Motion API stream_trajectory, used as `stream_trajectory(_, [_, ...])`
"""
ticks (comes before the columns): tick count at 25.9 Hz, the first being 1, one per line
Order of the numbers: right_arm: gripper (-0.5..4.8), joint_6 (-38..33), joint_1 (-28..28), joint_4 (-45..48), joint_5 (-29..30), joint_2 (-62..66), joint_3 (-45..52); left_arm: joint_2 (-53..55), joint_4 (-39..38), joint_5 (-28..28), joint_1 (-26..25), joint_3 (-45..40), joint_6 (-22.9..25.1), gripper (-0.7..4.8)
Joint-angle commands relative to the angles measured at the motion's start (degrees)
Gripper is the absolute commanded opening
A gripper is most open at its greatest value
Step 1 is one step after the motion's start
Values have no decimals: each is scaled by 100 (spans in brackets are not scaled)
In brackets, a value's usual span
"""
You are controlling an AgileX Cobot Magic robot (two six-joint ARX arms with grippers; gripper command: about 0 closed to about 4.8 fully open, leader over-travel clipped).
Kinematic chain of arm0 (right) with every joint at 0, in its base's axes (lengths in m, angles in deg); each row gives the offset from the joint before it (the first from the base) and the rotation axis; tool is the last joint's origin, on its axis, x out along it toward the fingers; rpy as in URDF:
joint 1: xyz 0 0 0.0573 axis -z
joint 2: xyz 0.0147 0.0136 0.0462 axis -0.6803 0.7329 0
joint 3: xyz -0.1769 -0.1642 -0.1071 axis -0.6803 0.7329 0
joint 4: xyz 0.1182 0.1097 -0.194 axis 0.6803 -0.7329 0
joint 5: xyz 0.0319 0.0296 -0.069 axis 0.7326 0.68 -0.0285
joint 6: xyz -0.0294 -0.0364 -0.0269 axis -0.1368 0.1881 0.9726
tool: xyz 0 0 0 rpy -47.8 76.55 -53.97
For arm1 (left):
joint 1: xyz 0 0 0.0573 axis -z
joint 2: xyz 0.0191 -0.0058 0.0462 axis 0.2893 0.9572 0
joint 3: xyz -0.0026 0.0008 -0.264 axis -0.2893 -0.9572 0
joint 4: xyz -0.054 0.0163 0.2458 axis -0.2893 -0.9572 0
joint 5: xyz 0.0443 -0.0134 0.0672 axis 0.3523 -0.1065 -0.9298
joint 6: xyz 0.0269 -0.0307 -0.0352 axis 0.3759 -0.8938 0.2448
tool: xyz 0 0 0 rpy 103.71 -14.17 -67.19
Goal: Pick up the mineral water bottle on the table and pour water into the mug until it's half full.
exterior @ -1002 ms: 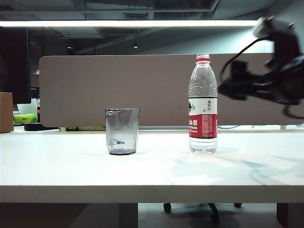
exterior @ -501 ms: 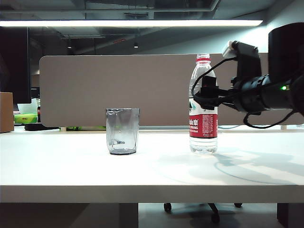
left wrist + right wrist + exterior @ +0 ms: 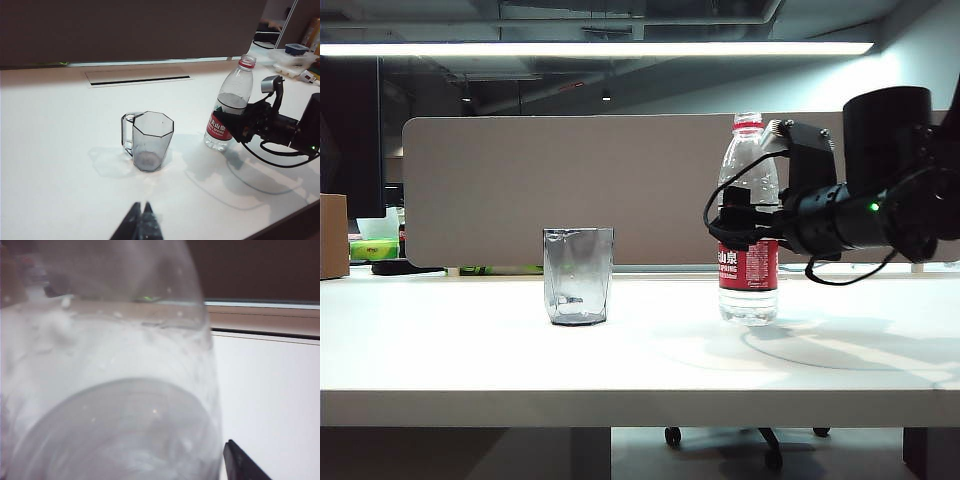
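Observation:
The mineral water bottle (image 3: pixel 748 282) (image 3: pixel 231 100) stands upright on the white table (image 3: pixel 470 350), right of centre, with clear water reaching its shoulder. My right gripper (image 3: pixel 732 226) (image 3: pixel 235 125) is open and level at the label's height, its jaws on either side of the bottle. In the right wrist view the bottle (image 3: pixel 110 390) fills the left two thirds of the frame and only one dark fingertip (image 3: pixel 241 463) shows, slightly apart from it. The smoky-grey mug (image 3: pixel 578 276) (image 3: pixel 149 140) stands to the left of the bottle. My left gripper (image 3: pixel 141 209) is shut and empty, hovering nearer than the mug.
A grey partition (image 3: pixel 570 190) runs behind the table. A cardboard box (image 3: pixel 332 236) and a green item (image 3: pixel 375 250) sit at the far left. A cable slot (image 3: pixel 137 78) lies behind the mug, and plastic containers (image 3: pixel 295 55) stand beyond the bottle.
My right arm has swung down and leftward from the upper right, bringing its open gripper to the bottle's label. Bottle, mug and left gripper have not moved.

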Motion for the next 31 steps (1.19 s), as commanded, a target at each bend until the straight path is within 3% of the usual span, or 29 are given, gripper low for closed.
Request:
stream_trajectory(1, [479, -20, -11, -446, 11, -35, -203, 0, 52, -17, 2, 24, 20, -5])
stream_trajectory(4, [436, -20, -11, -562, 83, -33, -254, 0, 52, -17, 2, 24, 20, -5])
stream_trajectory(8, [421, -20, -11, -632, 136, -33, -249, 0, 52, -17, 2, 24, 20, -5])
stream_trajectory(11, [354, -17, -17, -632, 133, -33, -249, 0, 52, -17, 2, 24, 20, -5])
stream_trajectory(25, [353, 219, -186, -643, 94, -42, -249, 0, 52, -17, 2, 24, 20, -5])
stream_trajectory(26, [349, 219, -188, -640, 94, -42, -249, 0, 52, -17, 2, 24, 20, -5])
stream_trajectory(28, [290, 219, -188, -638, 94, -42, -249, 0, 52, -17, 2, 24, 20, -5])
stream_trajectory(31, [278, 219, -190, -629, 94, -42, -249, 0, 52, -17, 2, 24, 20, -5])
